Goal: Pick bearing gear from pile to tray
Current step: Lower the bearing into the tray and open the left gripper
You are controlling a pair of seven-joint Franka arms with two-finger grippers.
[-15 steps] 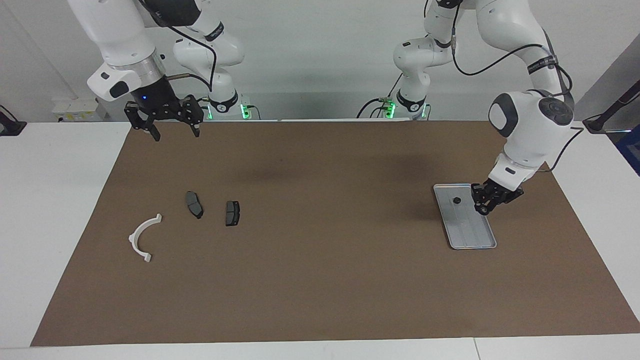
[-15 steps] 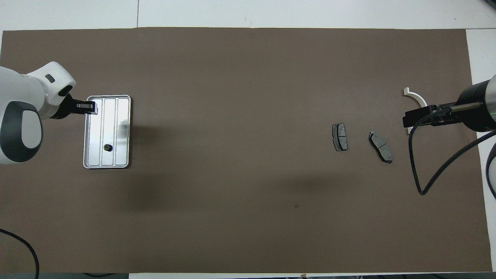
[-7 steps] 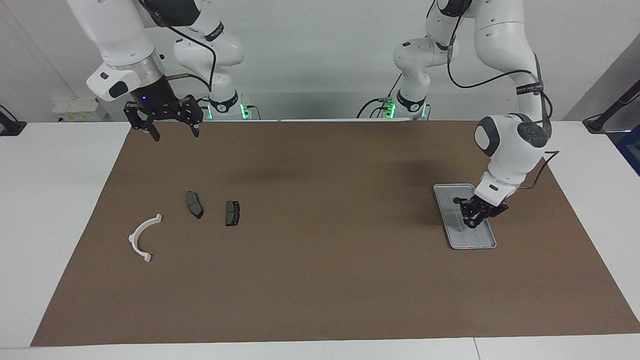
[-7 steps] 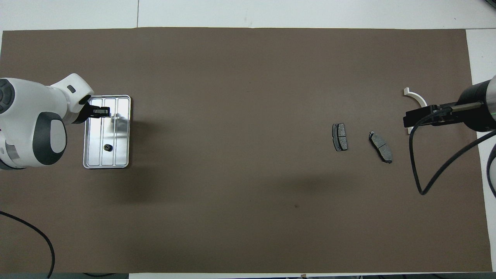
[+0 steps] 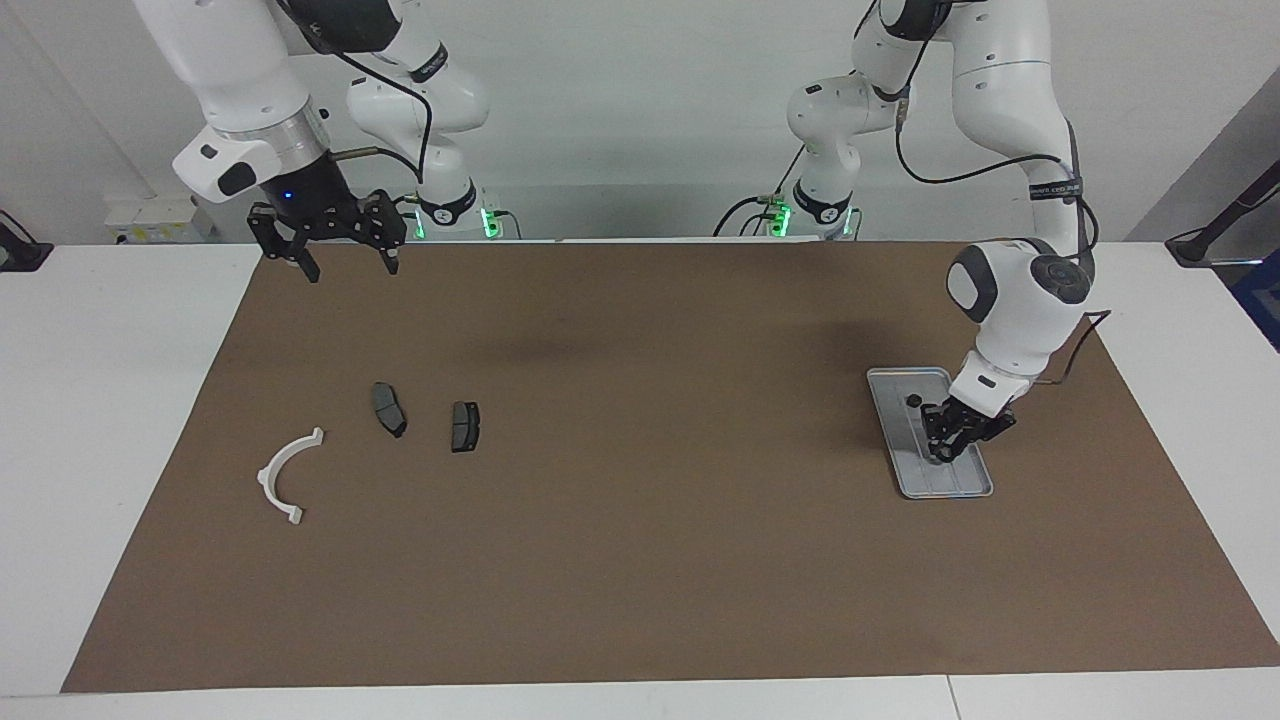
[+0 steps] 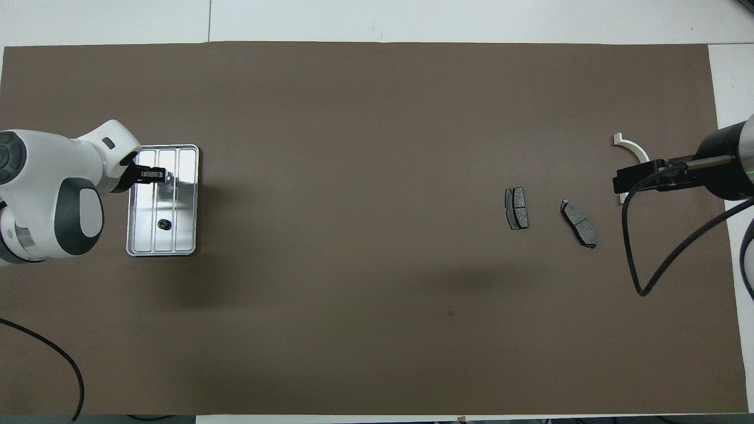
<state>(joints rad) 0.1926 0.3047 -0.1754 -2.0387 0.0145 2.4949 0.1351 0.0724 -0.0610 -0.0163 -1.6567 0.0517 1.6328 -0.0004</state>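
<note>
1 bearing gear (image 6: 164, 224) in tray (image 6: 187, 203)

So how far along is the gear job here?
One small black gear already lies in the tray. The left claw is low over the tray, about a third open; whether it holds another piece cannot be told. The right claw waits open, raised. Only the two brake pads and the white bracket remain.

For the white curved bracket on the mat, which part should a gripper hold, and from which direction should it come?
Probably the middle of the white curved bracket, taken from straight above. It lies flat on the brown mat as a thin open arc, so fingers can straddle the band across its width, one inside the curve and one outside. The stepped ends look less even. The right gripper, open and waiting, is the arm at that end.
</note>
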